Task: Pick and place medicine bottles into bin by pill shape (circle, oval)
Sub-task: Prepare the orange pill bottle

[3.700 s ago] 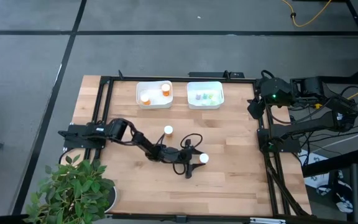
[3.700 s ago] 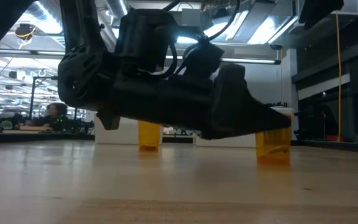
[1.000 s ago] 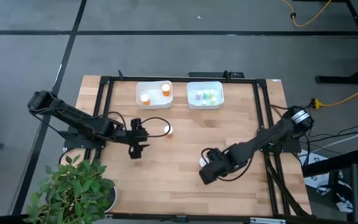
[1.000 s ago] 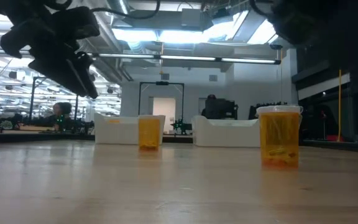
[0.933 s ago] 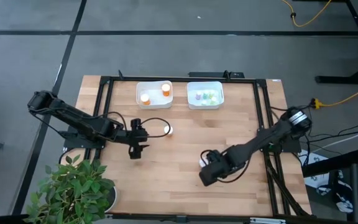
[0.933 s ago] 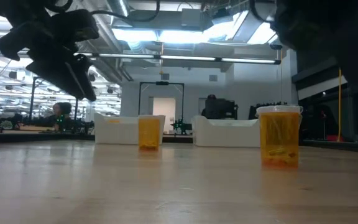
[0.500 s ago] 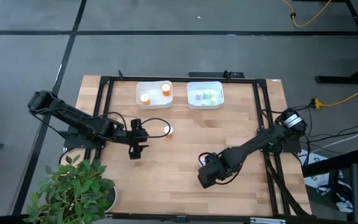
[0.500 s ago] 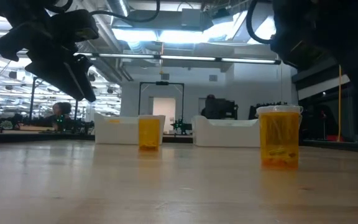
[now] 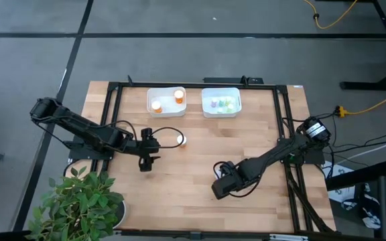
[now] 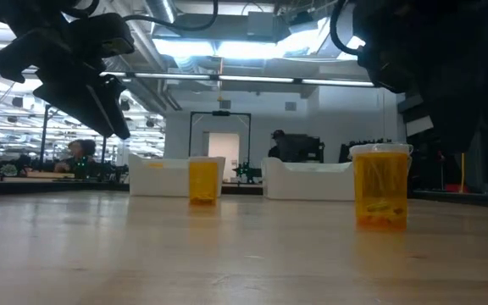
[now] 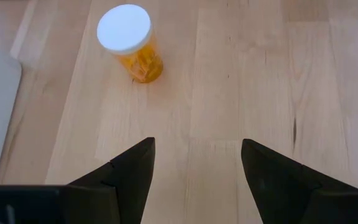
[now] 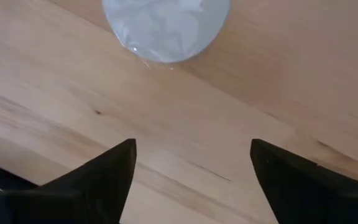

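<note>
An orange bottle with a white cap (image 9: 181, 140) stands upright on the wooden table; it also shows in the left wrist view (image 11: 129, 40) and the low view (image 10: 202, 180). My left gripper (image 9: 146, 159) hovers open to its left, empty. A second orange bottle (image 10: 382, 186) stands nearer the front. Its white cap (image 12: 166, 25) lies just ahead of my right gripper (image 12: 191, 168), which is open above it and hides it in the high view (image 9: 221, 186).
Two white bins stand at the far edge. The left bin (image 9: 166, 110) holds orange bottles, the right bin (image 9: 220, 112) holds pale green and clear ones. A potted plant (image 9: 79, 201) sits at the near left corner. A black frame (image 9: 112, 100) borders the table.
My right gripper has moved a long way toward the table's left and near edges, over the nearer orange bottle, staying open. The bottles have not moved.
</note>
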Robot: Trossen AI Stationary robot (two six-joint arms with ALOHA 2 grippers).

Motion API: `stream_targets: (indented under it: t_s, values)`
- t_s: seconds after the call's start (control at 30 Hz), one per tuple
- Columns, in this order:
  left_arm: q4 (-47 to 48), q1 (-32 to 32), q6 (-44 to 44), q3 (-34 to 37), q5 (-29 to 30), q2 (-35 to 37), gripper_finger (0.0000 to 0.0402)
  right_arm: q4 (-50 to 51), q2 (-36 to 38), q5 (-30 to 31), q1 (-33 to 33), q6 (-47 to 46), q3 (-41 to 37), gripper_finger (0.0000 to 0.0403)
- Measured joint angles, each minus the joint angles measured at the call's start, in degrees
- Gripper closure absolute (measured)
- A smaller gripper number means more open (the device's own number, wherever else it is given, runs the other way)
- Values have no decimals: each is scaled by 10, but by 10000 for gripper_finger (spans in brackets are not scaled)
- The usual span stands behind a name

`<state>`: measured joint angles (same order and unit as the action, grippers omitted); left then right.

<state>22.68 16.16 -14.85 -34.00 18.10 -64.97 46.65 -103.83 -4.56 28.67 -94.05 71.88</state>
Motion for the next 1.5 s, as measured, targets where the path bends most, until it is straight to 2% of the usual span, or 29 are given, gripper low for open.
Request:
stream_targets:
  t_s: [0.3,0.43,0.63,0.7,0.83,1.5]
  values:
    - [4,0,4,0,0,0,170,-68,0,-1,-4,2,0,85]
    - [5,2,8,0,0,1,170,-67,1,-6,-10,-4,0,85]
    - [1,5,78,0,-10,37,170,-63,1,-16,-36,-2,3,85]
    - [-2,5,83,0,-30,49,170,-59,1,-15,-45,-1,4,85]
    - [1,5,81,0,-32,62,170,-23,1,-15,-59,-1,4,85]
    - [6,5,79,0,-26,62,170,-5,1,49,-105,47,4,85]
